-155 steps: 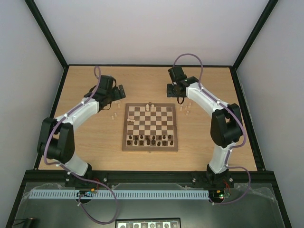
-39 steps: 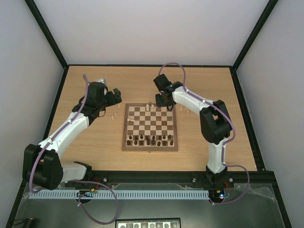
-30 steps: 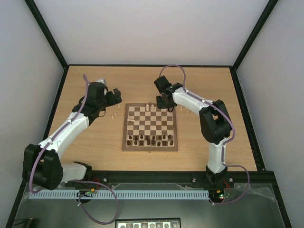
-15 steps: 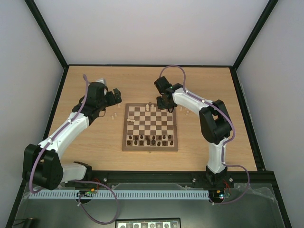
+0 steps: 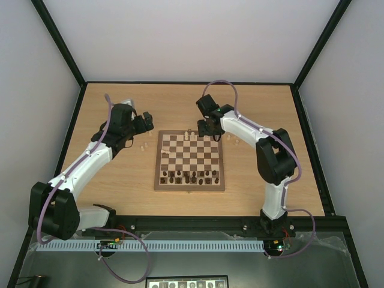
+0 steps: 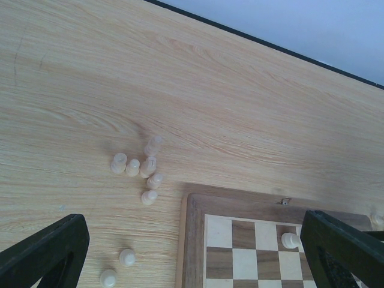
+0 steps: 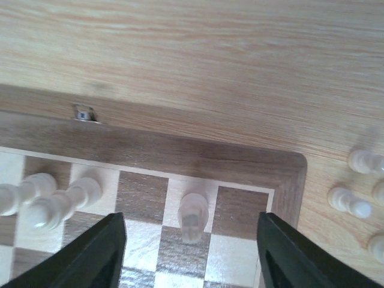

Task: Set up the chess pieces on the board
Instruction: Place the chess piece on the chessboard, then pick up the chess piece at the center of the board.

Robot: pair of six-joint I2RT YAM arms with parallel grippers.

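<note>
R gripper point(image 7: 189, 231) open at far edge of board point(image 7: 180, 157), jaws either side of a pale piece point(image 7: 193, 211) w/o touching it. Piece upright, one sq in from corner. 2 more pale pcs point(image 7: 48, 201) further along that edge, loose ones point(image 7: 354, 201) on table point(image 6: 240, 90) just past the corner. L gripper point(image 6: 192, 228) wide open, holds nothing, above pale cluster point(image 6: 141, 168) beside board. Dark pcs point(image 5: 191, 176) on near rows.

The checked wooden board point(image 5: 191, 157) lies flat on the worktop point(image 5: 120, 174). A few pale chess pieces point(image 7: 193, 210) stand on its far row; loose pieces point(image 6: 147, 167) cluster on the worktop beside both far corners
</note>
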